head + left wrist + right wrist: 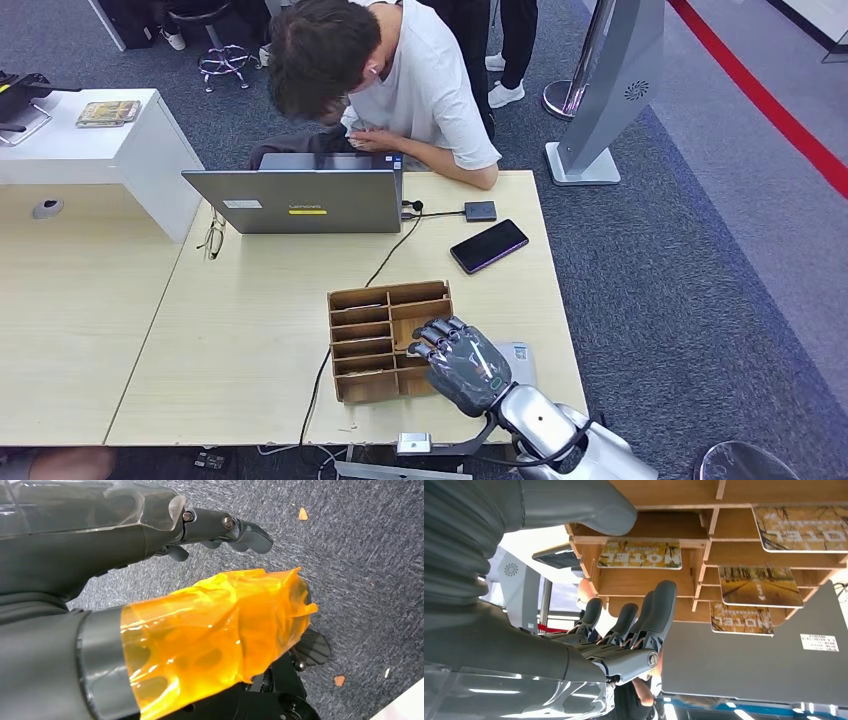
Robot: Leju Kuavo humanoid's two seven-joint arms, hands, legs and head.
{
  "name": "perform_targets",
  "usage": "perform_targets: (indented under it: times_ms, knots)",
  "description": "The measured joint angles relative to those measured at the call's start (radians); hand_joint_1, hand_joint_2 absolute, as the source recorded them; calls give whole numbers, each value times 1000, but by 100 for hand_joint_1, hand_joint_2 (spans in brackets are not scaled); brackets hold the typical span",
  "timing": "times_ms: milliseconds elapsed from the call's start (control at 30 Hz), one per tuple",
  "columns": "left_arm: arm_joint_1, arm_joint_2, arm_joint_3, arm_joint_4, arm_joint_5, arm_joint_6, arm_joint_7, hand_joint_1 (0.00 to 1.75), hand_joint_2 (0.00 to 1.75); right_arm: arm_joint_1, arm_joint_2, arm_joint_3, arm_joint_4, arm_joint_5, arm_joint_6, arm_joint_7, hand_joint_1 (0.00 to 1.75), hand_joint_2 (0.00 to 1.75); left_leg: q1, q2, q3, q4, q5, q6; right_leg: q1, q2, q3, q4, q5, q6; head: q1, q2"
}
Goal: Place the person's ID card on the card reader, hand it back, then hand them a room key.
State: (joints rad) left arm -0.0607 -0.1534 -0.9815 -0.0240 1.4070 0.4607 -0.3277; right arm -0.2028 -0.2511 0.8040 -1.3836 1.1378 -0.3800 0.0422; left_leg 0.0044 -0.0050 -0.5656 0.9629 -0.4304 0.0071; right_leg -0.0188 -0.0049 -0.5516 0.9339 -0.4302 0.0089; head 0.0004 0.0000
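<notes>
My right hand [462, 365] hovers over the near right corner of a wooden compartment box [385, 295] on the table, its fingers stretched out and holding nothing. In the right wrist view its fingers [659, 610] point at the box [704, 570], apart from it. Hotel key cards [640, 555] stand upright in several compartments. The pale card [518, 352] reader lies on the table just right of the hand. A small dark adapter sits by the laptop. My left hand [125, 545] hangs over grey carpet, empty, its thumb [215, 625] wrapped in orange film.
A person [400, 70] leans over the far table edge behind a grey laptop [300, 200]. A black phone [488, 245] lies right of it, glasses [213, 238] to its left. A cable runs from the laptop past the box. A white cabinet [100, 150] stands at the far left.
</notes>
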Motion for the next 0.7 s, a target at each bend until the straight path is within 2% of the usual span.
perform_targets:
  times_ms: [700]
  knots:
    - [3, 4, -49, 0, -5, -14, -5, 0, 0, -23, 28, -9, 31, 0, 17, 1, 73, 175, 0, 0, 0, 0, 0, 0, 0, 0, 0, 0, 0, 0, 0, 0]
